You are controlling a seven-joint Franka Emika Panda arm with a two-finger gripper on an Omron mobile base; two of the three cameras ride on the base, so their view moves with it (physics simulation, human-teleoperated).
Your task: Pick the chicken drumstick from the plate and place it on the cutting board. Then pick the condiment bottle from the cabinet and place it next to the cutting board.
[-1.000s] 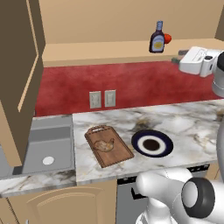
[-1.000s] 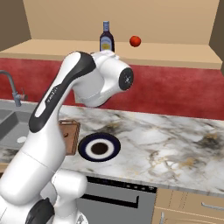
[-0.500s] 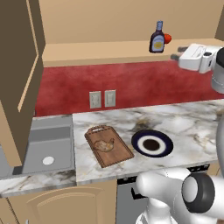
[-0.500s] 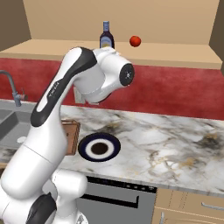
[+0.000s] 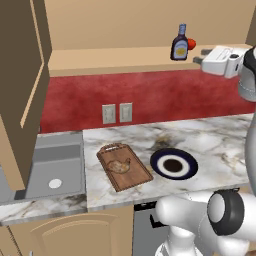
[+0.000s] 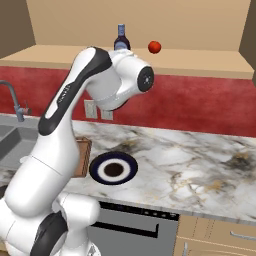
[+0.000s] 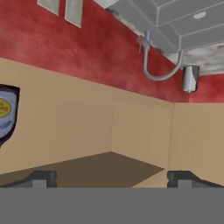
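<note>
Judging the first half as done: chicken drumstick (image 5: 120, 166) lying on the cutting board (image 5: 136, 178), just left of centre in the left base view, and the plate (image 5: 161, 159) sitting bare beside it, right of the board. Second half looking barely begun: condiment bottle (image 5: 180, 45) standing upright on the cabinet (image 5: 100, 59) shelf at the upper right of that view, with a red ball (image 6: 154, 47) just to its right. Gripper (image 5: 200, 56) hanging level with the shelf at the far upper right, just beside the bottle and ball, fingers spread wide and grasping nothing. In the hand view, bottle label (image 7: 6, 114) peeking in at the left edge, well off the line between the fingertips (image 7: 41, 177), so needing to swing across before closing. Compared with a second ago, hand climbing from below the shelf edge to shelf height and drawing nearer the bottle; bottle, board, drumstick and plate lying unchanged
</note>
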